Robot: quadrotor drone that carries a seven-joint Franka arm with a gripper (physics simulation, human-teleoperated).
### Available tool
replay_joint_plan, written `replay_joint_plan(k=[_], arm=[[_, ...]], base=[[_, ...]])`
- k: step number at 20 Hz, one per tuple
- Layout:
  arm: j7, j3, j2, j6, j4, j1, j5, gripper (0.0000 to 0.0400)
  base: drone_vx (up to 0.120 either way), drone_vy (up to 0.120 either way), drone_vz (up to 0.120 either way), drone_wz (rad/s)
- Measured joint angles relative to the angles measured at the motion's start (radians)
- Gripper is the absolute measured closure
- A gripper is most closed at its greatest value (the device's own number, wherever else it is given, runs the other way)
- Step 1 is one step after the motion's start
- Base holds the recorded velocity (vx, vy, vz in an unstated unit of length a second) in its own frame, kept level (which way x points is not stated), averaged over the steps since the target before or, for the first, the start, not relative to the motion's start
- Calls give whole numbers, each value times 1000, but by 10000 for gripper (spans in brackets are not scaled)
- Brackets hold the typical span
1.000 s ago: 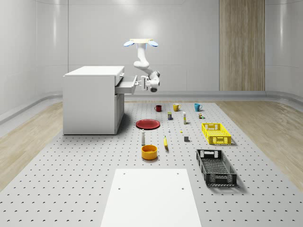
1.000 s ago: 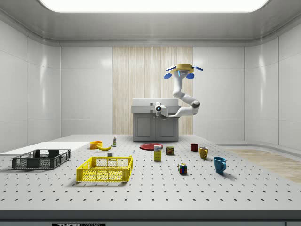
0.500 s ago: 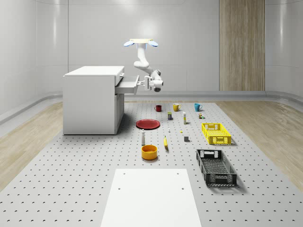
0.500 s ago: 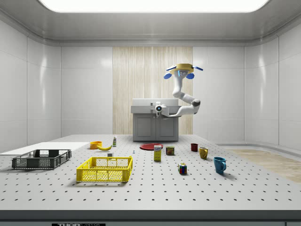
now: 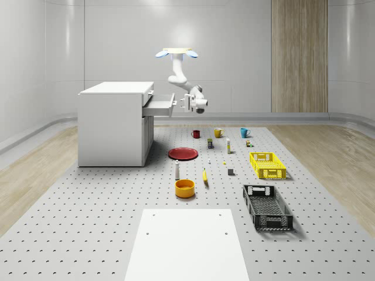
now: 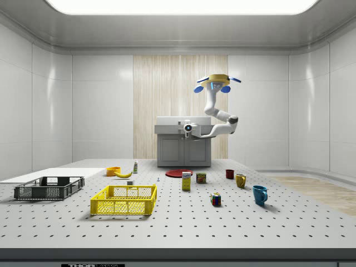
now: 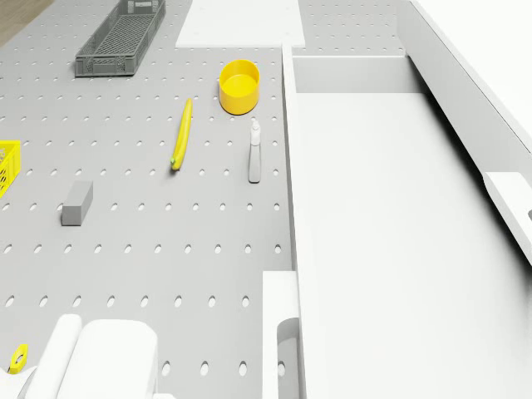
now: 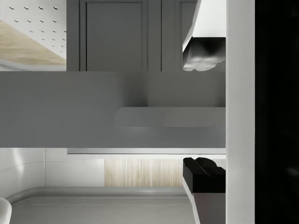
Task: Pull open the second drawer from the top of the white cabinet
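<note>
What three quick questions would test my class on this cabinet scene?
1. True or false: the drawer in front of the claw is fully shut in the cabinet.
2. Which colour is the crate nearest the white sheet? A yellow, B black, C red.
3. How many mugs stand in a row beyond the red plate?

Key: 1 false, it sticks out. 2 B. 3 three.

Three mugs [image 5: 195,134], two crates [image 5: 268,165]
</note>
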Motion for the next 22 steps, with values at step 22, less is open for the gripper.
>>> replay_joint_plan(k=[22], arm=[[109, -13, -101, 51, 3, 58, -74, 102]], base=[[0, -22, 0, 0]])
